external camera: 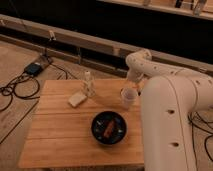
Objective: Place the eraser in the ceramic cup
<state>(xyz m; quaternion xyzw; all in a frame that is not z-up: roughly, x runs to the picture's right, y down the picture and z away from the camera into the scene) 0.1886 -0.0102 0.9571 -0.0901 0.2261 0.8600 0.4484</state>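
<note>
The eraser [76, 99], a small pale block, lies on the wooden table [60, 140] at its left, next to a slim clear bottle [88, 84]. The off-white ceramic cup [129, 97] stands upright near the table's right edge. My white arm [165, 100] comes in from the right and bends over the far right corner. My gripper [132, 80] hangs at the arm's end just behind and above the cup, far from the eraser. It is partly hidden by the arm.
A wide black bowl [109, 127] with something orange-brown inside sits in the front middle of the table. Cables and a blue box [34, 68] lie on the floor at the left. A low rail [75, 42] runs behind the table.
</note>
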